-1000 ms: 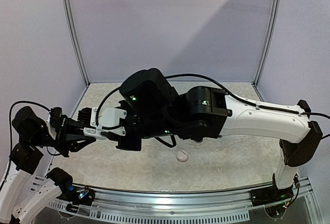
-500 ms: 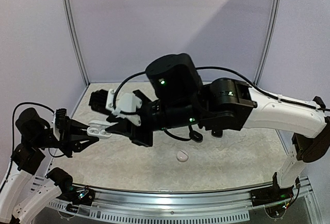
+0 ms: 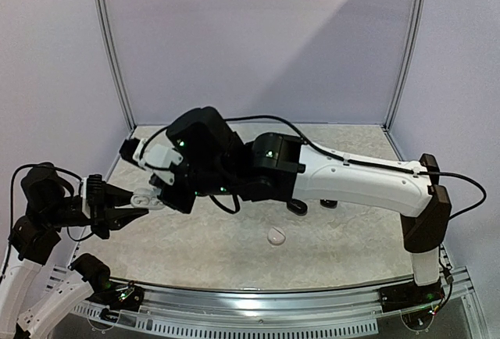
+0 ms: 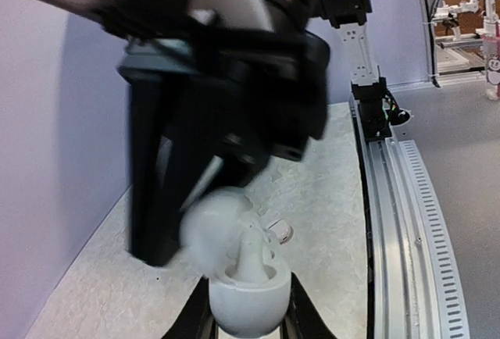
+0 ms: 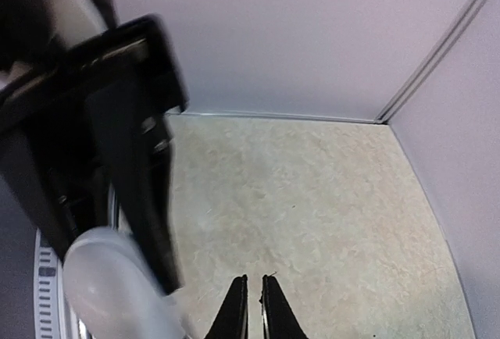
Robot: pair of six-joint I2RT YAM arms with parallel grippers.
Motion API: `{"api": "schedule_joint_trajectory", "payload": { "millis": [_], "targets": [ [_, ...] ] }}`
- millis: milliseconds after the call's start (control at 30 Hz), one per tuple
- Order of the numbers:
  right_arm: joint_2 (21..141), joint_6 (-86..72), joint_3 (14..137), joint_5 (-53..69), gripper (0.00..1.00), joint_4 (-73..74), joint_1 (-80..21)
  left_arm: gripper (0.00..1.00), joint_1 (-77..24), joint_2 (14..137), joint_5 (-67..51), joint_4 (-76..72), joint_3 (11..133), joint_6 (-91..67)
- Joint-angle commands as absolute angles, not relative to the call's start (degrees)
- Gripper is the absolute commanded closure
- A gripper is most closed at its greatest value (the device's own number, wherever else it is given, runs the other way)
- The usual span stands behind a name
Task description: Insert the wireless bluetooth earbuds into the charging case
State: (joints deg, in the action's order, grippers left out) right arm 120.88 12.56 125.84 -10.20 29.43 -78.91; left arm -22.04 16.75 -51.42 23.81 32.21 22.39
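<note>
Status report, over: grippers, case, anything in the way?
Left gripper shut on open white charging case, held off table. Right gripper shut, empty, crowding case. One small closed white case loose on table.

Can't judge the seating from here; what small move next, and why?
Probably ease the shut right gripper down onto the earbud: it seems to stand proud of the open charging case held by the left gripper.

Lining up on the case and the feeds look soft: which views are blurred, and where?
Left wrist: right arm and lid blurred, case below and rail sharp. Right wrist: left arm and the white blob low left blurred, fingers and table clear. Top: sharp throughout, diagonal shadow across the back wall.
</note>
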Motion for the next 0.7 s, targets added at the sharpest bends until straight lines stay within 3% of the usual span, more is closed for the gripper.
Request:
{"api": "schedule_joint_trajectory", "payload": {
  "millis": [0,133,200,300,400,500,667],
  "targets": [
    [116.34,16.32,119.36,-4.22,0.90,27.70,-81.67,1.00,-22.83,17.46,-46.15,20.69,30.95,16.79],
    [111.08,15.16,113.11,-9.53,0.90,25.85,-81.70,1.00,-22.81,17.73,-46.32,17.09,29.51,13.66],
    [109.52,14.28,111.52,-13.79,0.85,26.36,-81.18,1.00,-22.80,17.61,-47.27,17.08,29.24,13.18],
    [107.30,12.94,108.27,-13.19,0.66,26.23,-79.63,1.00,-22.78,17.39,-49.00,17.01,29.07,11.59],
    [104.03,12.72,104.29,-3.18,0.45,24.66,-77.83,1.00,-22.78,16.94,-51.38,16.39,28.87,9.83],
    [103.32,14.39,103.01,4.13,0.16,24.28,-77.52,1.00,-22.83,16.79,-52.97,15.62,28.68,8.12],
    [106.81,14.38,105.42,6.97,0.17,22.62,-77.51,1.00,-22.85,16.79,-54.39,14.10,28.52,6.43]
  ]
}}
